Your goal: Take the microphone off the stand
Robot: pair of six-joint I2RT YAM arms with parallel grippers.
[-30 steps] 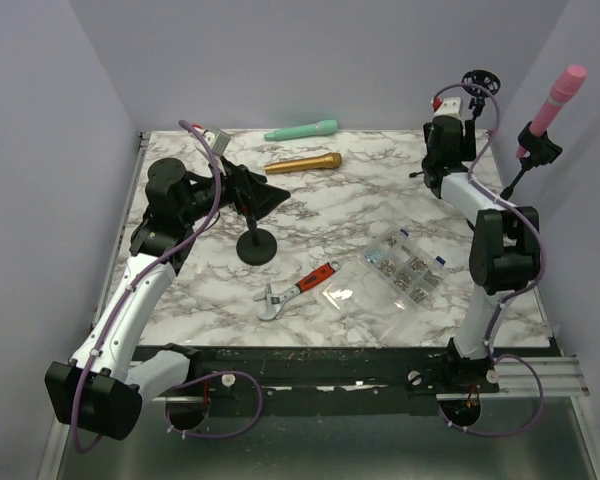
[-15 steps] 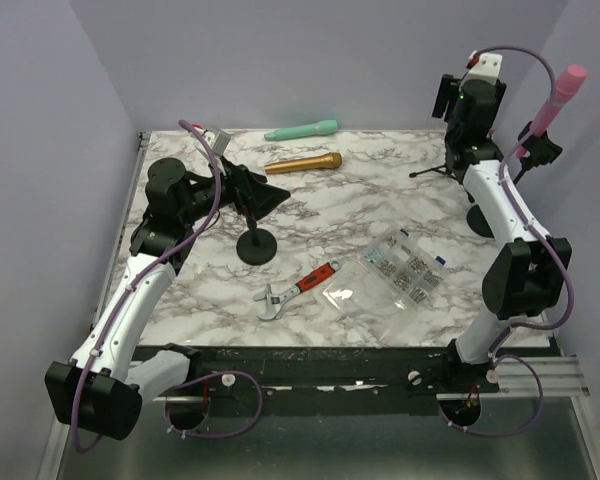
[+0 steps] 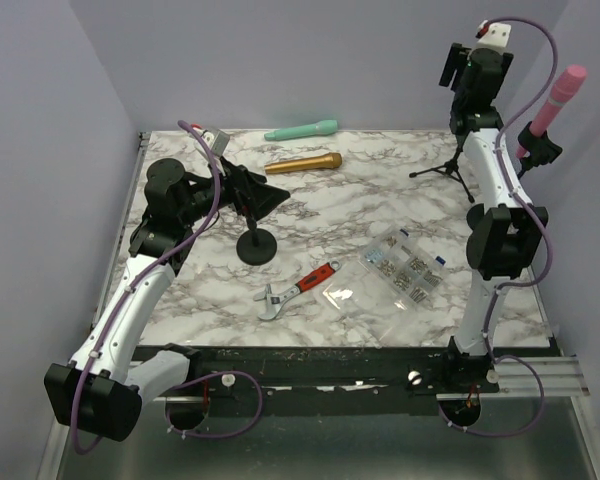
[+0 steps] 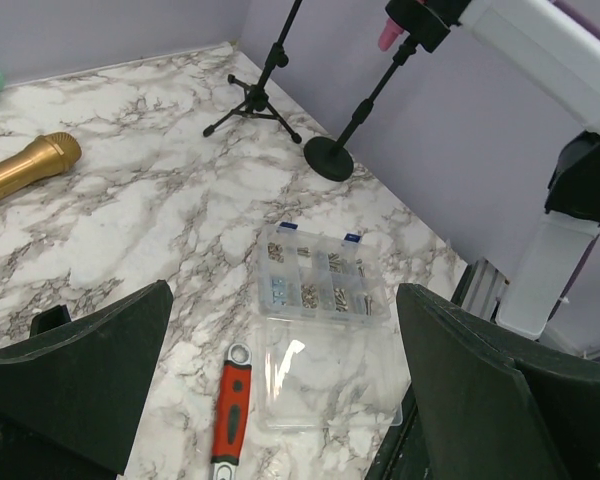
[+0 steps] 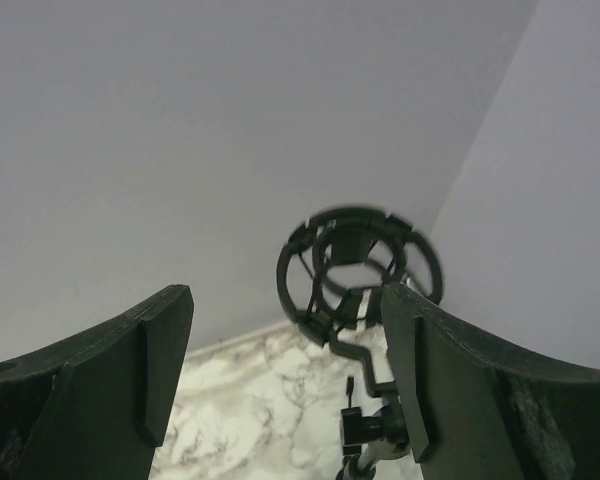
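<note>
The pink microphone [image 3: 562, 93] sits tilted in the black clip of a round-base stand [image 3: 537, 146] at the far right edge; its lower end shows in the left wrist view [image 4: 391, 36]. My right gripper [image 3: 460, 72] is raised at the back right, left of the microphone and apart from it. It is open and empty [image 5: 285, 375], with the empty ring mount [image 5: 358, 265] of a tripod stand [image 3: 448, 168] just beyond its fingers. My left gripper [image 3: 265, 197] is open and empty [image 4: 280, 390], hovering by a short round-base stand [image 3: 257, 246] at mid-left.
A green microphone [image 3: 302, 130] and a gold microphone [image 3: 303, 161] lie at the back. A red-handled wrench [image 3: 298, 289] and an open clear parts box [image 3: 395, 274] lie front centre. Purple walls close in on both sides and the back.
My right arm has swung up and back, from low beside the tripod stand to high in front of its ring mount. The left arm and the pink microphone have not moved.
</note>
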